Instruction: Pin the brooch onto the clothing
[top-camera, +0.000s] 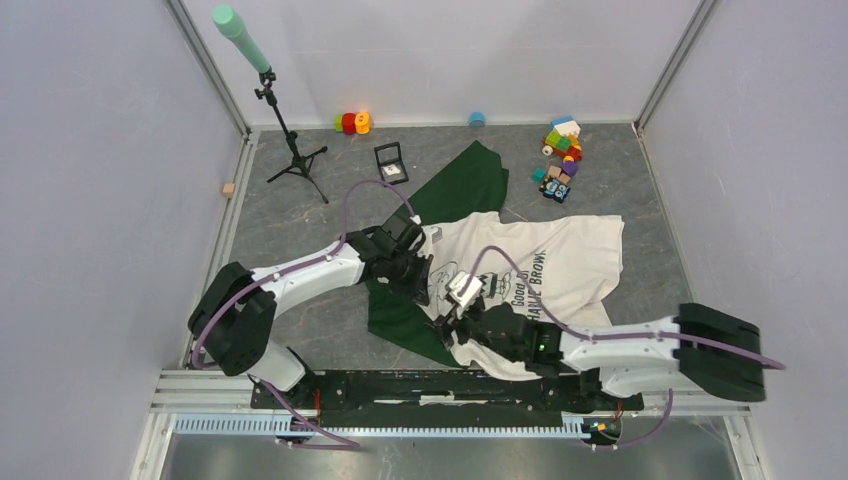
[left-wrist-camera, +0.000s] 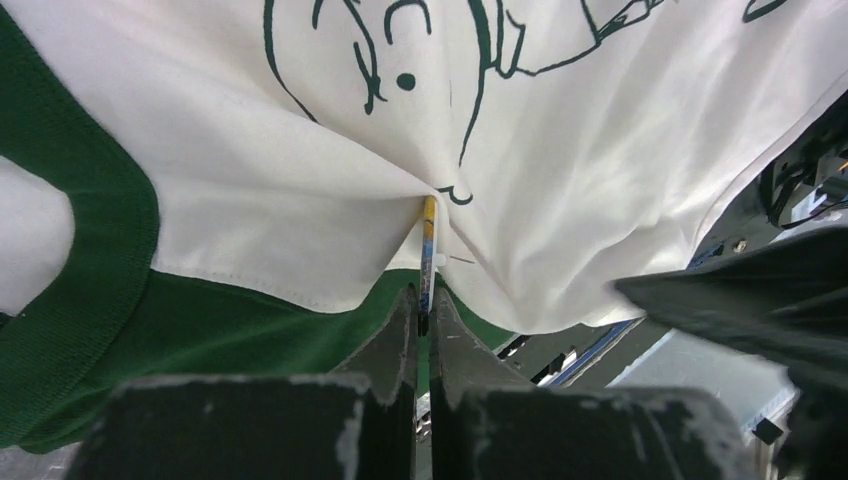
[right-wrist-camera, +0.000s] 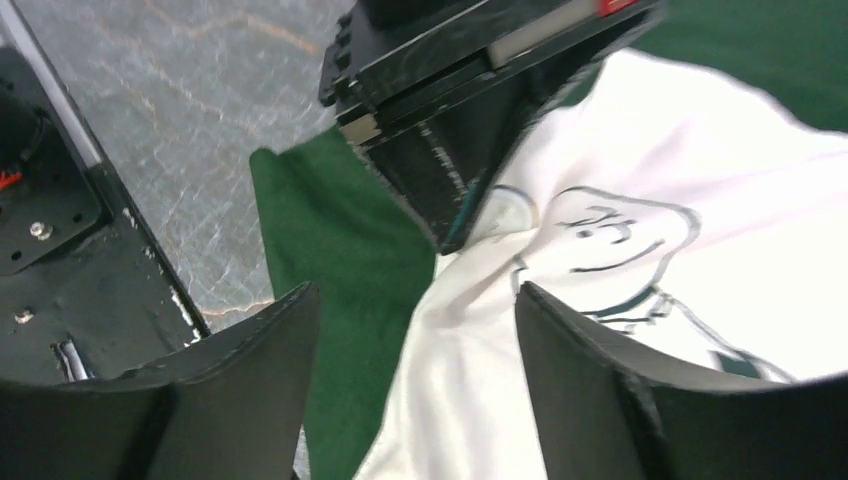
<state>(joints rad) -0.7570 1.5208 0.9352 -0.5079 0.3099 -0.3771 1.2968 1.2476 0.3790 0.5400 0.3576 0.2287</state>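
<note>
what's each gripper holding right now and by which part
Left fingers pinch the brooch by its near edge, against the shirt; right fingers open, holding nothing.

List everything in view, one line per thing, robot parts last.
T-shirt: one, cream with dark green sleeves, crumpled mid-table.
brooch: one, gold-tinted, seen edge-on, pressed into a fold of the T-shirt.
box: one, black with white lining, beyond the T-shirt.
tripod: one, black, topped by a mint-green cylinder, far left.
toy blocks: one pile, many colours, far right.
toy cluster: one, red, yellow and green, by the back wall.
blue piece: one, by the back wall.
tan cube: one, left edge.
table: one, grey marbled.
left gripper: one, black, shut on the brooch.
right gripper: one, black, open above the T-shirt's edge.
</note>
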